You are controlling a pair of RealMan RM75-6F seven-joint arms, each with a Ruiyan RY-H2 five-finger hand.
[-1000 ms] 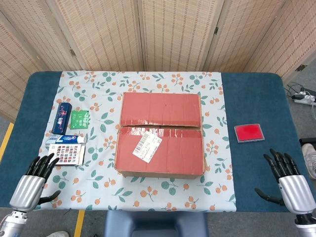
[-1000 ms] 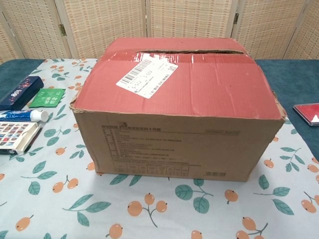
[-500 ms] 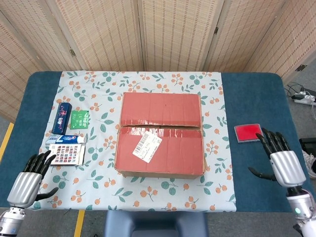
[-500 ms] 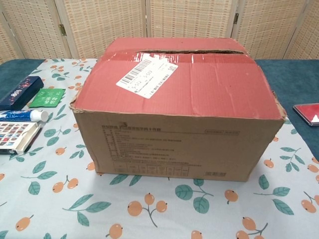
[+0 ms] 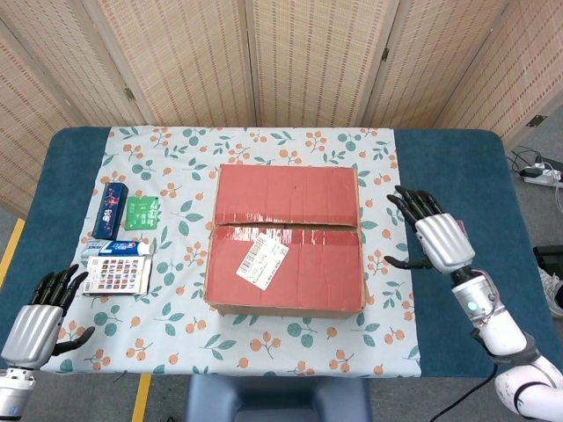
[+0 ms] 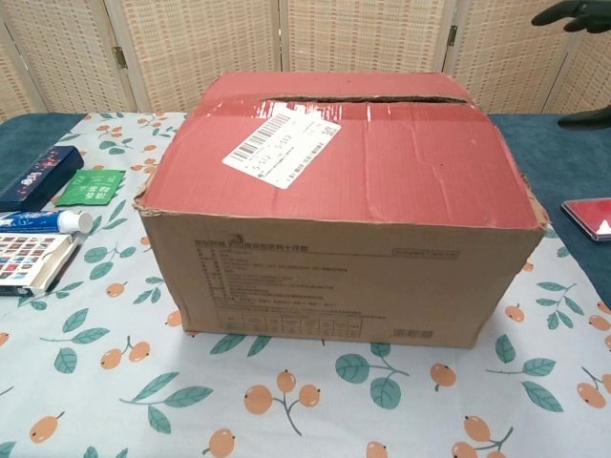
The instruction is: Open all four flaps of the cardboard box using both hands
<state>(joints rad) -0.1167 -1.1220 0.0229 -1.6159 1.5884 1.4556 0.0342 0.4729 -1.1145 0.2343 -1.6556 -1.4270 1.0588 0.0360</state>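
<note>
The cardboard box (image 5: 286, 239) (image 6: 339, 210) stands mid-table with its red top flaps down, a seam running across the middle and a white shipping label on the near flap. My right hand (image 5: 435, 238) hovers just right of the box, fingers spread, holding nothing; only its dark fingertips (image 6: 573, 13) reach into the chest view's top right corner. My left hand (image 5: 37, 323) is low at the table's near left edge, far from the box, fingers apart and empty.
Left of the box lie a dark blue carton (image 5: 109, 211), a green packet (image 5: 141, 213), a toothpaste tube (image 5: 117, 249) and a paint palette box (image 5: 117, 275). A red pad (image 6: 592, 217) lies right of the box, hidden under my right hand in the head view.
My right hand has risen from the near right table edge and moved left toward the box's right side, now covering the red pad. My left hand has barely moved.
</note>
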